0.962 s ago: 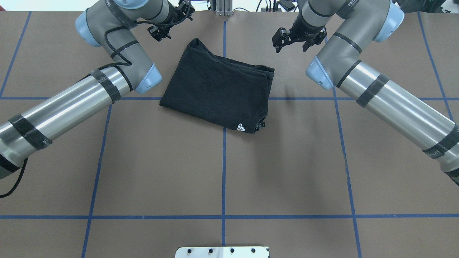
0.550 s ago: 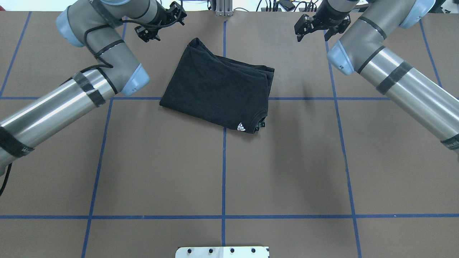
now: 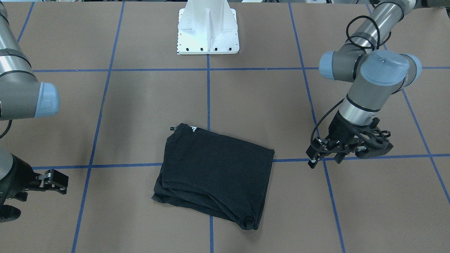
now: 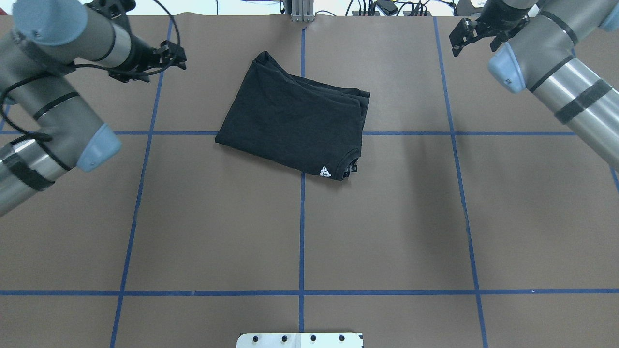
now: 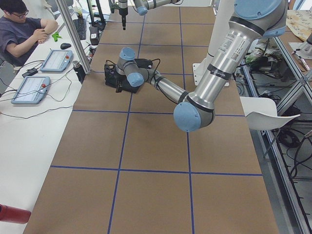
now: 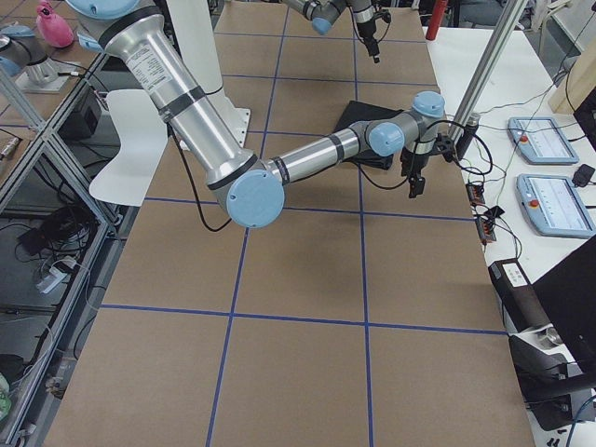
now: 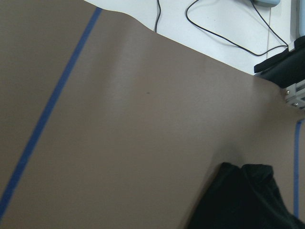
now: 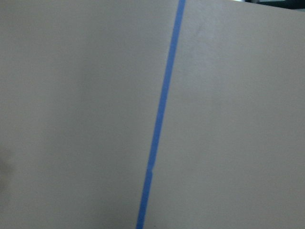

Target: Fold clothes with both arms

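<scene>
A folded black cotton T-shirt (image 4: 290,118) lies as a slanted rectangle on the brown paper-covered table (image 4: 217,217). It sits across the centre blue tape line (image 4: 301,232) on the half far from the robot's base, and neither claw touches it. The overhead and front-facing views both catch a small white logo (image 4: 325,171) at the collar corner. The left wrist camera sees only one dark corner of cloth, the right wrist camera only table and tape. No view shows the tall white mount (image 3: 207,26) whole. Brown table shows all round the shirt's edges, widest toward the base. The silver-grey left arm (image 4: 55,111) bends at the far left, its black left gripper (image 4: 169,58) spread and holding nothing. The silver-grey right arm (image 4: 561,79) reaches to the far right corner, with the black right gripper (image 4: 474,38) likewise spread.
</scene>
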Robot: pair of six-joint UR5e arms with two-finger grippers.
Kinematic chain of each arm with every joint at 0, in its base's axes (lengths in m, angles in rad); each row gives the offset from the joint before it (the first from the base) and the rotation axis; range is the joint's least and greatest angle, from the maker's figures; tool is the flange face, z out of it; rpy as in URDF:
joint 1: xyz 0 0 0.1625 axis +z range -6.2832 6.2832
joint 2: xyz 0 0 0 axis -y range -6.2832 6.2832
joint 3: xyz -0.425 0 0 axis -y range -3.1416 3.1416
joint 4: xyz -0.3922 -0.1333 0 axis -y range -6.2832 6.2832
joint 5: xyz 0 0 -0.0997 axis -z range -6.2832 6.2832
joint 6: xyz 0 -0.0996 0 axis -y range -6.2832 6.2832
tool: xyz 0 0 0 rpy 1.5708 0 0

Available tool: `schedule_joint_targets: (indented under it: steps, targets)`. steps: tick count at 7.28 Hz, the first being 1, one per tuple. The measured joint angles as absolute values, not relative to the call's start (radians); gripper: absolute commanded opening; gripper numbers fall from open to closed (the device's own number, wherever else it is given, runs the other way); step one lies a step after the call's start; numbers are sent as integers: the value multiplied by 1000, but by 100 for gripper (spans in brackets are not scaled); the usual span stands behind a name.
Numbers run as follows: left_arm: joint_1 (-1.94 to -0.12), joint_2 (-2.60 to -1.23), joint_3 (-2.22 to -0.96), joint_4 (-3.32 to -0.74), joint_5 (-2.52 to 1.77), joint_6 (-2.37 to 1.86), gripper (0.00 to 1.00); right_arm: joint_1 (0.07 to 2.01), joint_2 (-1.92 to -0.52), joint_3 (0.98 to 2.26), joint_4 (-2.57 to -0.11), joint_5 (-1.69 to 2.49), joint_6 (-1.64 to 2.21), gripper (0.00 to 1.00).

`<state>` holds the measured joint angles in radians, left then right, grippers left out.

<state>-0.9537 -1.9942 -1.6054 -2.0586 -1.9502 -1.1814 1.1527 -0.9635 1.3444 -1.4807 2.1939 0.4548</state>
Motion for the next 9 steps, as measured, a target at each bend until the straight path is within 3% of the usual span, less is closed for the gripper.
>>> schedule_joint_targets:
  steps: [4, 9]
  targets:
    - [-1122, -1698, -1792, -2051, -2088, -774, 100, 1323, -1210, 1445, -1490, 2279, 129, 100]
    - [-1383, -1548, -1790, -2061, -2211, -349, 100, 1506, -1431, 1540, -1479, 2399, 79, 100]
